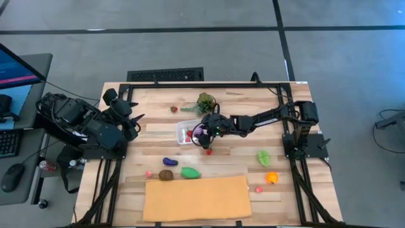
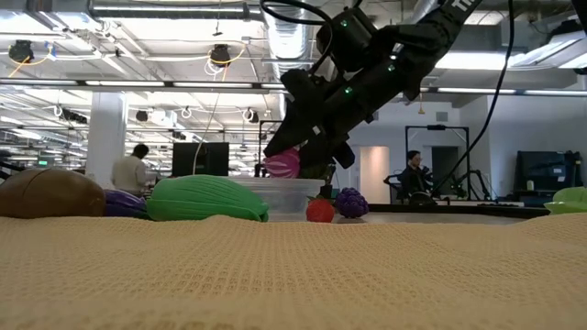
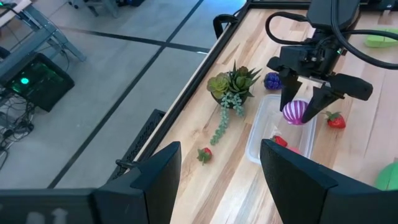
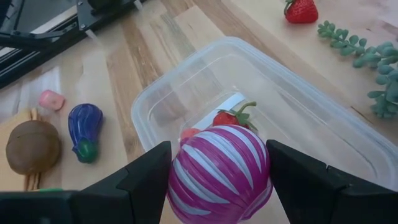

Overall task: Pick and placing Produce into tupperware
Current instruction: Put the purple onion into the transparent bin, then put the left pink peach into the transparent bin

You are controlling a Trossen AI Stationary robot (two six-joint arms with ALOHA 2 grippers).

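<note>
The clear tupperware sits at the table's middle, with a strawberry and another red piece lying in it. My right gripper reaches in from the right and is shut on a pink-and-white striped round piece of produce, just above the tub. My left gripper waits open, raised over the table's left edge, touching nothing. More produce lies on the wood: a strawberry and purple grapes beside the tub, a blue piece, a brown one and a green one. My right gripper pinches the striped piece by its two opposite sides between the two fingers. The fingers slant down from the table's right side. The piece is lifted clear and hangs over the tub's rim.
A bushy leafy bunch lies just beyond the tub, with a strawberry to its left. A large tan sheet covers the near edge. A green piece, an orange one and a pink one lie at the near right.
</note>
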